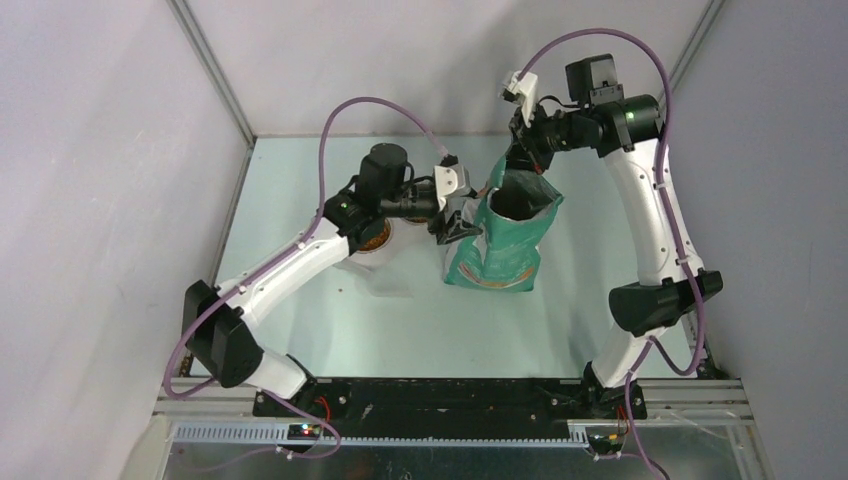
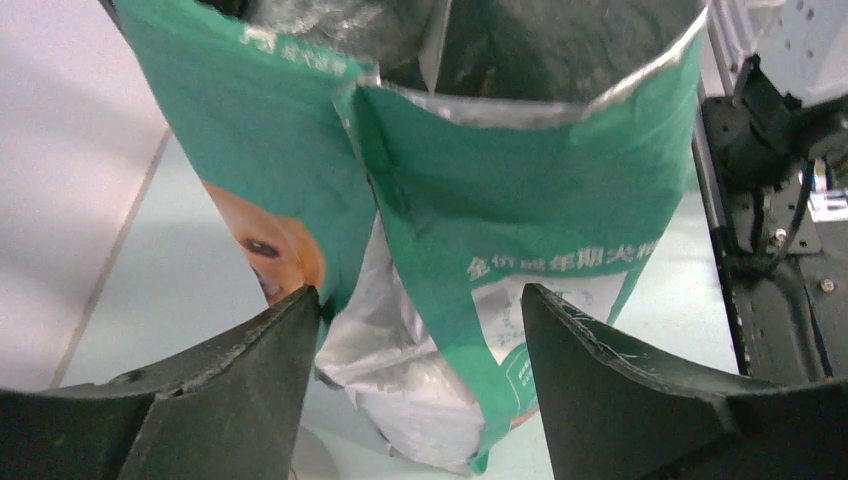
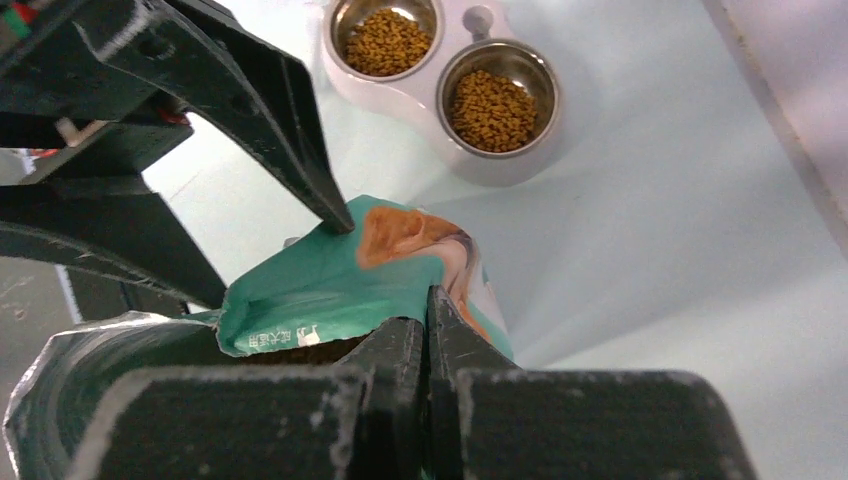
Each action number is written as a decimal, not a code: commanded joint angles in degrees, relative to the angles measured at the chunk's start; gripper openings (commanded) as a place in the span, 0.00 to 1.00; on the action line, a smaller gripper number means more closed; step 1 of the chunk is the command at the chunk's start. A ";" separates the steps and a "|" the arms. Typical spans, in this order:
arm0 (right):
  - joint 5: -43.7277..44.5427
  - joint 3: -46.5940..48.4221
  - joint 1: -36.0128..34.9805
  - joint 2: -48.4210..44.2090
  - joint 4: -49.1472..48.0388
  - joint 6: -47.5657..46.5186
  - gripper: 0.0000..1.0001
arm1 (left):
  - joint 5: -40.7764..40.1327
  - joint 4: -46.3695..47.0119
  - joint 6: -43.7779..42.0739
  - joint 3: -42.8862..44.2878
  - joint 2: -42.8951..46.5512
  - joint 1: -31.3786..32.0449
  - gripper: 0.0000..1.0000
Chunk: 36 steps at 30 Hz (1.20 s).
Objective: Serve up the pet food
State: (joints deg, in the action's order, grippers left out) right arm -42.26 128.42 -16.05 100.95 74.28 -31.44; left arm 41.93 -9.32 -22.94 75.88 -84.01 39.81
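Green bag (image 3: 320, 295) in right jaws; wrist view shows pet food (image 3: 490, 108).

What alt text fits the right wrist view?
The right gripper is shut on the rim of an open green bag. The left gripper stands open at its far side; beyond, two steel bowls hold brown pet food.

I can read one line on the green bag (image 2: 540, 200): white Chinese characters, roughly 全价成年期犬粮, its last character cut off; the smaller white print near its rim is too blurred
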 commanded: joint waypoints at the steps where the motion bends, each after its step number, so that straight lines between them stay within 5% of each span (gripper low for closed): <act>1: 3.21 1.20 0.05 -0.50 -10.37 2.10 0.00 | -2.78 12.16 8.52 2.42 0.11 1.04 0.78; 7: 6.68 3.89 -0.11 1.86 -11.72 4.00 0.00 | -12.53 21.36 17.85 3.46 -1.76 1.55 0.70; 15: 10.24 4.03 1.24 2.59 -12.77 6.52 0.03 | -9.63 19.70 15.97 4.67 -2.83 1.45 0.32; 19: 11.02 4.18 2.60 2.75 -12.57 7.08 0.05 | -7.99 18.49 15.78 5.34 -2.83 1.02 0.04; 28: 11.73 4.80 5.48 3.43 -13.28 8.90 0.08 | -9.56 16.89 19.80 1.89 1.59 -5.96 0.00; 36: 12.04 8.64 5.00 6.58 -12.12 10.66 0.06 | -2.17 13.20 9.49 -13.58 9.87 -5.66 0.00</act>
State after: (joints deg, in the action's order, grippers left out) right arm -31.48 133.53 -11.33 107.28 65.80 -22.15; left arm 34.24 5.72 -7.79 67.00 -77.38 32.45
